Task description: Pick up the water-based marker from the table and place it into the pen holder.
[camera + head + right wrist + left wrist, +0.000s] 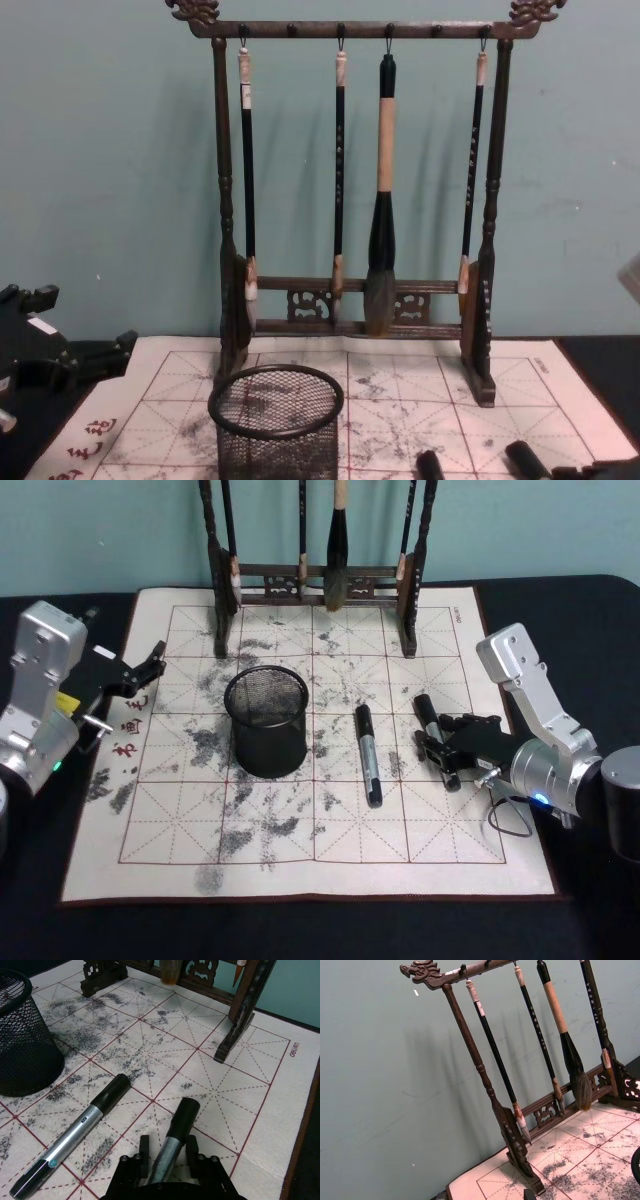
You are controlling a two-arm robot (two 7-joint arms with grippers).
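Ink-stained mat, right gripper fingers open around one marker, its tail hidden; left gripper idle beside mat.

The right claw hides one marker's rear — pen holder partly cropped.

Wire-mesh pen holder; mat seemingly matt paper

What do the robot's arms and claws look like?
Both arms are boxy silver-grey links ending in black claws: left claw, right claw. The left arm carries a yellow label and a green light. The right arm has a blue light and a thin black cable loop.
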